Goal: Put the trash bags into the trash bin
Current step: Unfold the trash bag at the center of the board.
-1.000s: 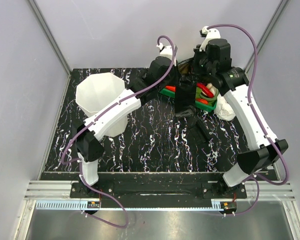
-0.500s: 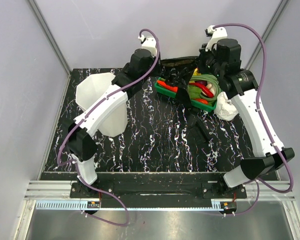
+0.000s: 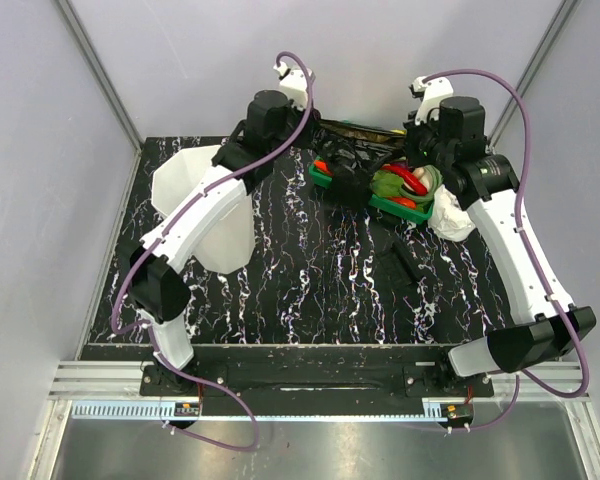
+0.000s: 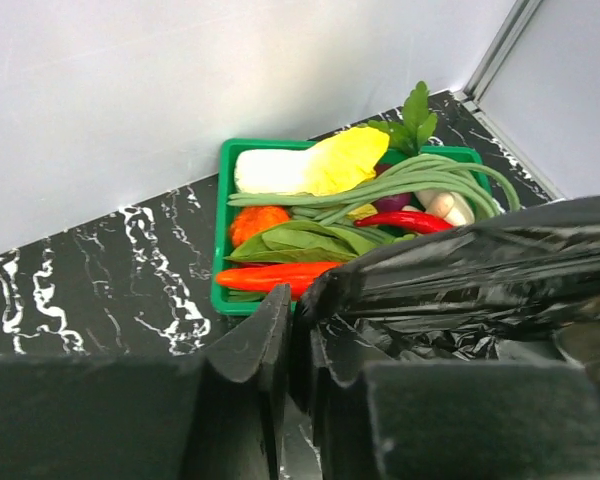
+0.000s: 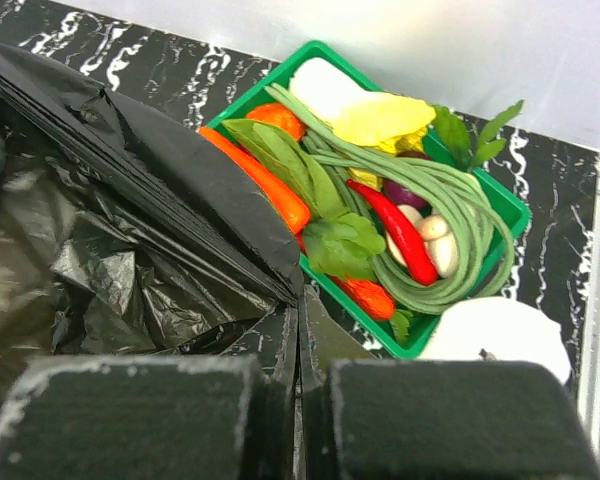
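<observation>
Trash bag (image 3: 355, 140) is held stretched between left hand (image 4: 292, 322) and right hand (image 5: 298, 318), both clamped shut on its edge: glossy black film, crinkled and pleated. It is hung over the green tray (image 5: 260, 88) at the far edge of the counter (image 3: 320, 280), apart from trash bin (image 3: 185, 175) at left.

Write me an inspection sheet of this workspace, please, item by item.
Surface: black marbled table.
Job's things: trash bag stretched out at the far edge, partly over the green tray; white bin upright at left; small black bundle lying on the table.
Clutter: vegetables in the green tray; white crumpled lump beside it.
Grippers: left gripper and right gripper both shut on the trash bag.
Cables: purple cables loop over each arm; no snag seen.
Surroundings: pale walls, metal posts.
</observation>
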Action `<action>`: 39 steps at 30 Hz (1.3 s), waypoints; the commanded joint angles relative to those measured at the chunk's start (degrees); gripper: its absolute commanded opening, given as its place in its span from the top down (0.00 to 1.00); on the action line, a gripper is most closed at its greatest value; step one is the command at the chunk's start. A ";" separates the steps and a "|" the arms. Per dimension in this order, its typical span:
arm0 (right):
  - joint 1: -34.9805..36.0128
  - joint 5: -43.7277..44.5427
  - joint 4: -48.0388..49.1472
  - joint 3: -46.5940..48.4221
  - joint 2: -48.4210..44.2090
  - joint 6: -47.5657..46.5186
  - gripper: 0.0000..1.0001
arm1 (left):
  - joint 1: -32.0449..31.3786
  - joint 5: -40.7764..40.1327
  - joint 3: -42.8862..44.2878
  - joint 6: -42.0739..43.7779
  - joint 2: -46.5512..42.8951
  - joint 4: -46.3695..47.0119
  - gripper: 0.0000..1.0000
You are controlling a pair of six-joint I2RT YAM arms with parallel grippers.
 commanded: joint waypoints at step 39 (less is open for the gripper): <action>-12.64 -8.83 0.57 4.25 -5.97 -6.37 1.00 | 15.76 35.14 -1.40 0.20 -11.59 -0.76 0.22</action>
